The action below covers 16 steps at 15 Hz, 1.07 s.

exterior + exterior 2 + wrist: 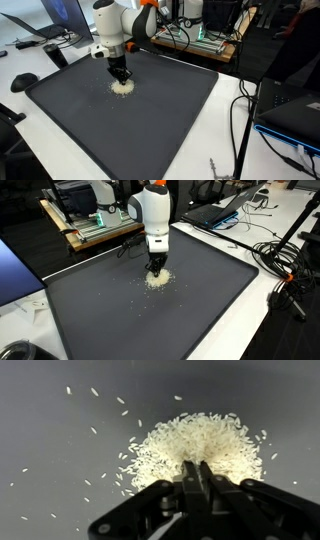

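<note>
A small heap of white rice grains (pixel 190 445) lies on the dark grey mat (pixel 150 120), with loose grains scattered to its left. My gripper (pixel 198 466) is shut, fingertips together, pressed down into the middle of the heap. Nothing shows between the fingers. In both exterior views the arm stands upright over the rice pile (pixel 122 87) (pixel 158 277), with the gripper (pixel 120 76) (pixel 157 267) pointing straight down onto it.
The mat (pixel 130 310) lies on a white table. Cables (pixel 240 120) trail along one side and a laptop (pixel 215 213) sits nearby. A wooden tray with electronics (pixel 95 225) stands behind the arm. Stray grains (pixel 140 305) dot the mat.
</note>
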{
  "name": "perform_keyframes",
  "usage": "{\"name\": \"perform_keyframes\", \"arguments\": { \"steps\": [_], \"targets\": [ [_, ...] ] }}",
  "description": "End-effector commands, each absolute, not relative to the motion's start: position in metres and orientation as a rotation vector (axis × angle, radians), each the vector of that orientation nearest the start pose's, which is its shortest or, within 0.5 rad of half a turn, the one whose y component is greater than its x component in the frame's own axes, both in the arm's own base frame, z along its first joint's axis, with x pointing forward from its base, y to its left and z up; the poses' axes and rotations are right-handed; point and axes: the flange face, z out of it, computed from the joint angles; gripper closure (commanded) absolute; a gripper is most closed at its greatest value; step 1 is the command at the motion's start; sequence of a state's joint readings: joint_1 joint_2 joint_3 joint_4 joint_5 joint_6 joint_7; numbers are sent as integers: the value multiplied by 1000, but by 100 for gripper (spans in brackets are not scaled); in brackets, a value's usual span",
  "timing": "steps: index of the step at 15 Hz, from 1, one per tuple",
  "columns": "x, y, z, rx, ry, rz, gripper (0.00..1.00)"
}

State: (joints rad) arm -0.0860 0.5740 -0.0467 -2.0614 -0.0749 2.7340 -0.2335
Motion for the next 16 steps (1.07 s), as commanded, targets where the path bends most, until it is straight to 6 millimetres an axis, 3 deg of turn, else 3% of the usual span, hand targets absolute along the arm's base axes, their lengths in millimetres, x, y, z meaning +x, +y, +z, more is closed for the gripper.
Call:
{"name": "perform_keyframes", "arguments": {
  "steps": [1,10,16],
  "targets": [
    [594,-73,162,-3208,-314,-110,63],
    [592,-63,174,-3233,-364,-88,2],
    [593,-43,197,-3309,-369,-27,0]
  ]
}}
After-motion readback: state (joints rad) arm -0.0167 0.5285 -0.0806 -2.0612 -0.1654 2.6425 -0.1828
